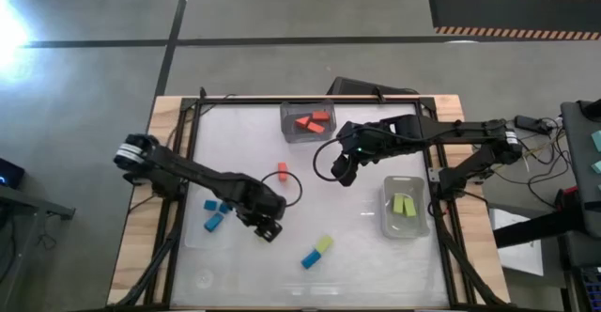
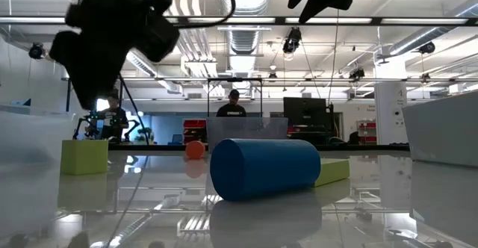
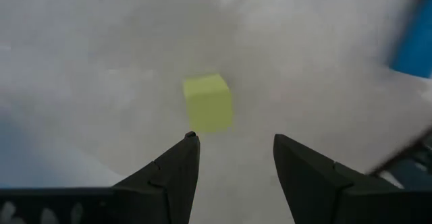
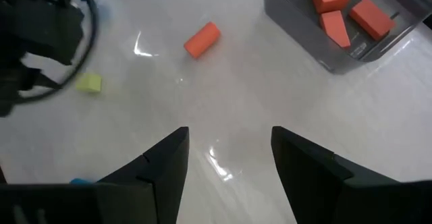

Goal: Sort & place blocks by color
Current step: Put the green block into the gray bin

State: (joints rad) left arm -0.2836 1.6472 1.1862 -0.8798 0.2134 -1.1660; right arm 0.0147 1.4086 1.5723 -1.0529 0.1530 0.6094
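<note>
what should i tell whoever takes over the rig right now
Left pincer: open, empty, low near the table's centre, facing a yellow-green block.
Right pincer: open, empty, between the far and right bins.
Done: three orange-red blocks in the far bin; two yellow-green blocks in the right bin; three blue blocks in the left bin.
Left: one orange-red block mid-table, the lone yellow-green block at the left pincer, a blue and yellow-green pair near the front edge.

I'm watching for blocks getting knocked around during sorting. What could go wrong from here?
The blue block lies right against a yellow-green block; a grasp there might push one of them away. The loose orange block looks cylindrical, so it may roll if nudged by the open right pincer nearby.
</note>
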